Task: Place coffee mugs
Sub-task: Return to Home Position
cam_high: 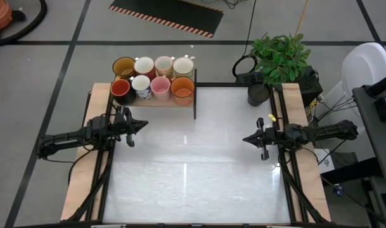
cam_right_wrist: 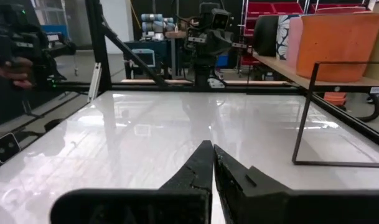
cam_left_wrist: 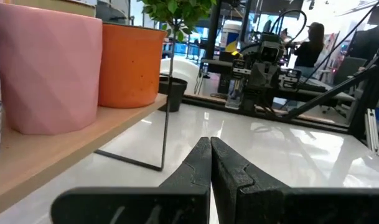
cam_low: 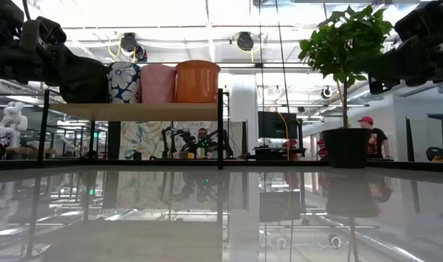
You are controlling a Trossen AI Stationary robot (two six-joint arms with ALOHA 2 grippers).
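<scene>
I'm reading the L jaws as closed tip to tip w/ nothing between them, hovering over the desk point(cam_high: 193, 164) just in front of the shelf point(cam_low: 134, 110). The R jaws are closed & empty too, over the desk's right side, well apart from the shelf. The mugs are all sitting on the shelf in two rows. Front row: red mug point(cam_high: 120, 89), blue-patterned mug point(cam_high: 141, 85), pink mug point(cam_high: 160, 87), orange mug point(cam_high: 182, 87). Back row: amber mug point(cam_high: 123, 66) plus three pale mugs point(cam_high: 144, 66), white or cream, I can't tell from above.

You've got eight mugs point(cam_high: 142, 82) upright on the shelf point(cam_high: 148, 102), two packed rows of four | front row: red mug point(cam_high: 120, 88), patterned mug point(cam_high: 141, 84), pink mug point(cam_high: 160, 87), orange mug point(cam_high: 182, 88) | back row: amber mug point(cam_high: 123, 66), white mug point(cam_high: 144, 66), cream mug point(cam_high: 163, 64), end white mug point(cam_high: 183, 66)
</scene>
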